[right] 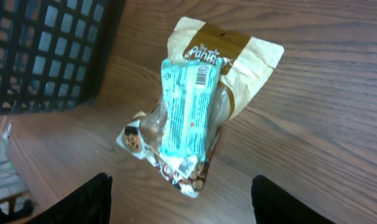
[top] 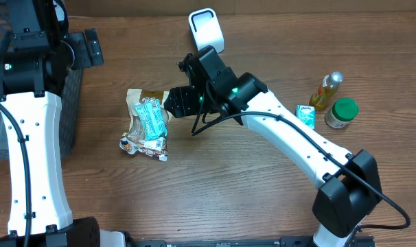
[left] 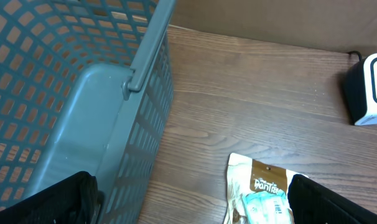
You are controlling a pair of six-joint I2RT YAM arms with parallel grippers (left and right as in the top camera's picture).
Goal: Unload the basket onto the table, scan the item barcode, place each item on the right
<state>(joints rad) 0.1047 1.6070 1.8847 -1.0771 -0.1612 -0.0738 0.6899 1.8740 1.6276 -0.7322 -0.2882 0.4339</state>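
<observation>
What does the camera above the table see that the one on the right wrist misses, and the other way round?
Only overhead: the white scanner, a yellow bottle, a green-lidded jar and a small carton. Only right wrist: the barcode printed on the teal packet. Both: that packet lying on a tan snack bag, the wooden table and the mesh basket.

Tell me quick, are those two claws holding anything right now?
Left gripper: open, empty, beside the basket.
Right gripper: open, empty, above the teal packet.
</observation>
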